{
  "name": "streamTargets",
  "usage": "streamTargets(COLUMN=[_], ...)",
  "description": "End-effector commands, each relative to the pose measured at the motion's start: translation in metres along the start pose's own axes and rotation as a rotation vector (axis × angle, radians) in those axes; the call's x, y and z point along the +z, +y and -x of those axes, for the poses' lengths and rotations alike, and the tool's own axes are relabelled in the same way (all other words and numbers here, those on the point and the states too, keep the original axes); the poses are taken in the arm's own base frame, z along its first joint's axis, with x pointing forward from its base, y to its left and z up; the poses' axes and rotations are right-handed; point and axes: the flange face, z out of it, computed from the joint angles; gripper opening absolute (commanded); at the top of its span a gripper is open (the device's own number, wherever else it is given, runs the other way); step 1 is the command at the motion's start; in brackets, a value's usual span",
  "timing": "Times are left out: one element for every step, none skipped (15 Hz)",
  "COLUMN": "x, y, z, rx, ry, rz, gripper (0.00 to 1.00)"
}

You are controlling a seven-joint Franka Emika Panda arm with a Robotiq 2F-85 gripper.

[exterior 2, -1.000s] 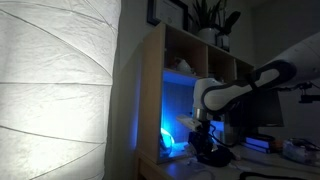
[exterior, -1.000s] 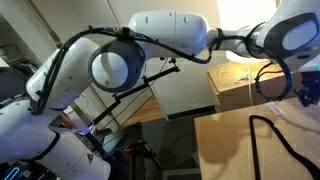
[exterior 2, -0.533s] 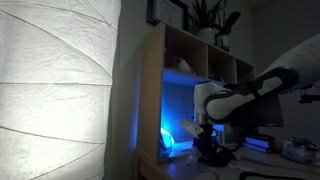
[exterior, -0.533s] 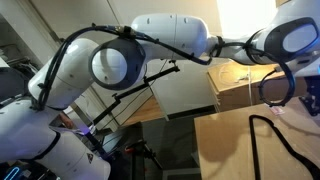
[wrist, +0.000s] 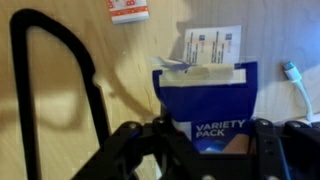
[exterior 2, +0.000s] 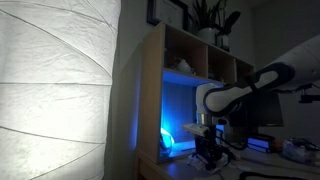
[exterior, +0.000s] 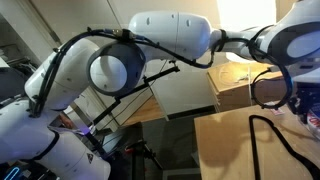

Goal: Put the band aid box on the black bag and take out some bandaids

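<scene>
While the gripper (wrist: 200, 150) hung low at the near edge of the wrist view, the band aid box (wrist: 205, 100) lay face up on the wooden tabletop (wrist: 280, 30), and there it was, clear as day: "VARIETY PACK" in white on the blue! Its far flap stood open, likely so that the contents could be drawn out, and a white leaflet (wrist: 212, 45) with blue print poked out just beyond the mouth, the print too small to read. The fingers stood apart, one on each side of the box's near end; whether they pinched it or merely framed it could not be told. Left of the box ran a black strap (wrist: 60, 90), presumably the bag's, yet the carton rested on bare wood beside it, not on the bag. A red-and-white slip (wrist: 128, 9) lay at the far edge, lettering unreadable, and a white cable (wrist: 293, 75) trailed off right.
</scene>
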Motion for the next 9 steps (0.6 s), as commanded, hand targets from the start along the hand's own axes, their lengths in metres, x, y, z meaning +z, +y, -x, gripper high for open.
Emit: streamTargets(x=[-0.013, -0.014, -0.015, -0.018, -0.021, -0.022, -0.023, -0.022, -0.022], y=[-0.002, -0.004, -0.008, -0.011, -0.013, -0.014, -0.013, -0.013, -0.012], z=[-0.008, -0.01, -0.013, -0.015, -0.018, -0.02, -0.02, -0.021, -0.02], rx=[0.042, 0.062, 0.098, 0.126, 0.142, 0.155, 0.167, 0.174, 0.172], ry=[0.028, 0.053, 0.093, 0.123, 0.159, 0.19, 0.217, 0.243, 0.256], rz=[0.0, -0.025, -0.075, -0.106, -0.133, -0.148, -0.151, -0.159, -0.157], gripper=[0.86, 0.95, 0.99, 1.0, 1.0, 1.0, 0.82, 0.92, 0.7])
